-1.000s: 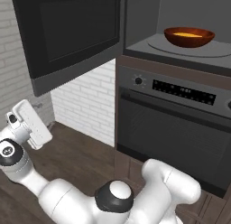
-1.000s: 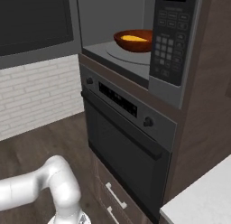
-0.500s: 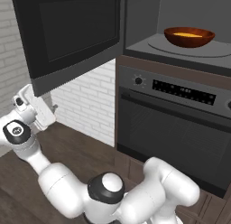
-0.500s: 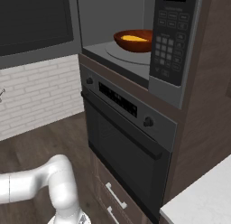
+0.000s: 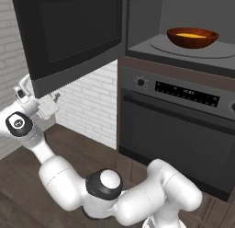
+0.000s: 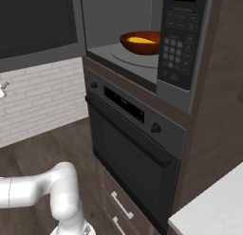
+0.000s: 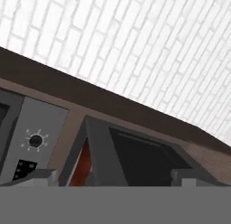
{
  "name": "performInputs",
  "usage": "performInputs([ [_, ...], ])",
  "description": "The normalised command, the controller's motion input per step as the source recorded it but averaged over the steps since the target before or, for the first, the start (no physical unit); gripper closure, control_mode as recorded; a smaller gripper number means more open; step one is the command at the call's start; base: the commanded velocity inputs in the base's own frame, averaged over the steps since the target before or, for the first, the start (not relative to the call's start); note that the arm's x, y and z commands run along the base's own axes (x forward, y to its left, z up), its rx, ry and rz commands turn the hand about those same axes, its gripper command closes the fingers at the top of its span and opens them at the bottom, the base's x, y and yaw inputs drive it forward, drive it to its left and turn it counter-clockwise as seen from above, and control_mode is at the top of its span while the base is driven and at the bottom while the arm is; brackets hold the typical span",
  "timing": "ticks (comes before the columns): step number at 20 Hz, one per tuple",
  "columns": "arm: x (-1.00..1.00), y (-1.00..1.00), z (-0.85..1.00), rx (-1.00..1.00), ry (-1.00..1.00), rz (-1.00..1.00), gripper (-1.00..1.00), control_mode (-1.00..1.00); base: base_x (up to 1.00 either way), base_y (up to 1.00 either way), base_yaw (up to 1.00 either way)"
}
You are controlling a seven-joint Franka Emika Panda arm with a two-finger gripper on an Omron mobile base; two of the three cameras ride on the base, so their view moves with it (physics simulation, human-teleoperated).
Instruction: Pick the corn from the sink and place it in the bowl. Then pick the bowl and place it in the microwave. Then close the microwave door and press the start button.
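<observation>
Just above claw (image 5: 54, 103): microwave door (image 5: 73, 34)

Reddish-brown bowl (image 5: 192, 37), yellow corn (image 5: 188, 35)

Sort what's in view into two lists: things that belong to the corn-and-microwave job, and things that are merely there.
Part of the job:
- bowl on the microwave's turntable, with the yellow corn in it
- microwave, cavity open
- microwave door, swung wide open
- gripper, jaws open and empty, below the door

Merely there:
- oven under the microwave
- white brick wall
- drawers below the oven
</observation>
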Motion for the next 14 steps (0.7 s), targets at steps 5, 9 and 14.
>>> performInputs([
  [5,-0.13,-0.49,0.39,0.04,-0.28,-0.10,-1.00,-1.00,0.00,0.00,0.00],
  [9,-0.08,-0.46,0.53,0.04,-0.28,-0.10,-1.00,-1.00,0.00,0.00,0.00],
  [14,-0.35,-0.21,0.82,0.01,-0.19,-0.11,-1.00,-1.00,0.00,0.00,0.00],
])
